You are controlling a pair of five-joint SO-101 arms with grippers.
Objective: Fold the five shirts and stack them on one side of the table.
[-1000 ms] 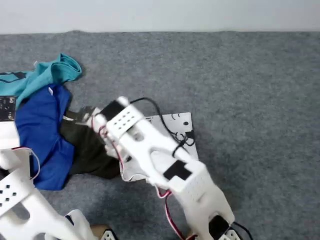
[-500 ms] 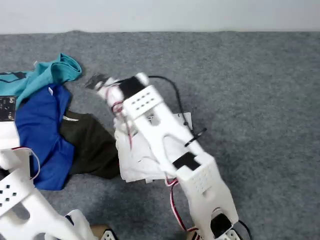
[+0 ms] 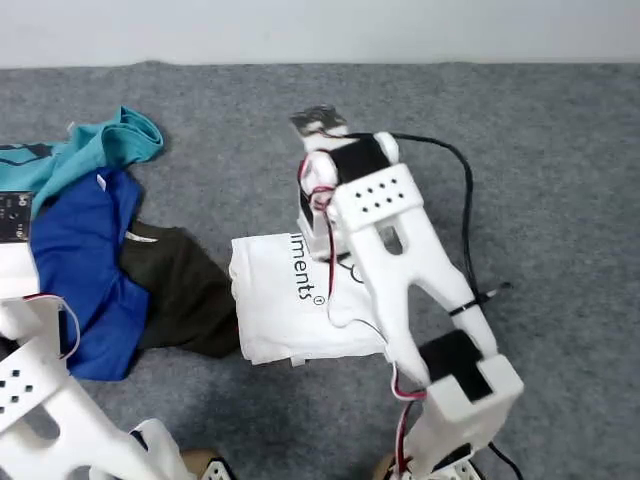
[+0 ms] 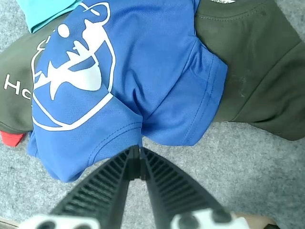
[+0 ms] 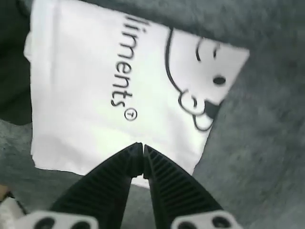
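Right gripper point(image 5: 143, 148) is still above the white shirt point(image 3: 280, 310), fingers closed, empty; a low return could unfold it.

The table point(image 3: 540, 200) was covered with a grey, felt-like mat of coarse, mottled texture, lying flat with no visible seams. Beyond the right gripper point(image 3: 318, 122), along the far edge of the mat, ran a plain pale wall point(image 3: 320, 30). The same grey covering extended to either side of that gripper. Lighting was even and diffuse; shadows on the mat were soft.
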